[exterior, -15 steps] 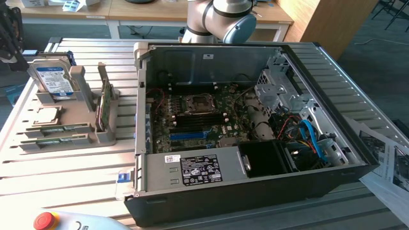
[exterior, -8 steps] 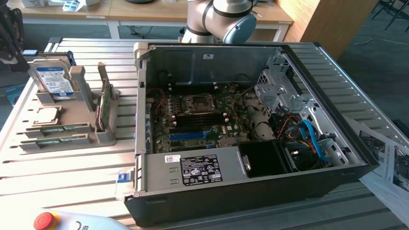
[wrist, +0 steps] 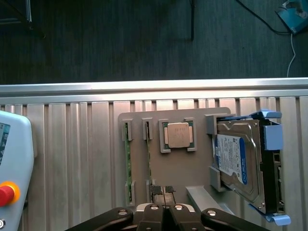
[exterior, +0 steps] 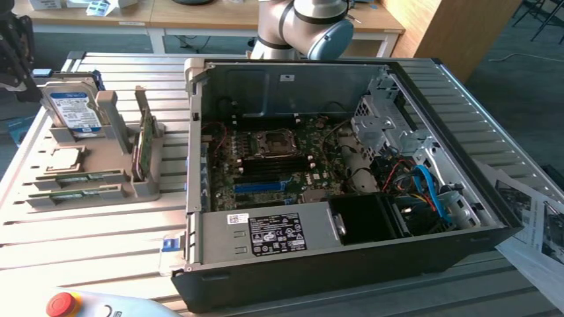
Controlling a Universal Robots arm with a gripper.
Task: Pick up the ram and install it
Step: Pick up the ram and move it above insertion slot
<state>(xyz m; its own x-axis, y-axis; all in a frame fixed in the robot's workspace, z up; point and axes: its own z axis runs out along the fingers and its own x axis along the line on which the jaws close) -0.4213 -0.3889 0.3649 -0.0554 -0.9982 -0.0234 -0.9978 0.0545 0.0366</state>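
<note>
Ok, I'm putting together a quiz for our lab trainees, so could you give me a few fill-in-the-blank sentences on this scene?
1. The gripper, over the gray holder, has its fingers ____.
2. In the holder, the processor lies between the ram sticks and the ____.
3. The round button on the pendant is ____.

Missing words: shut; hard drive; red.
</note>
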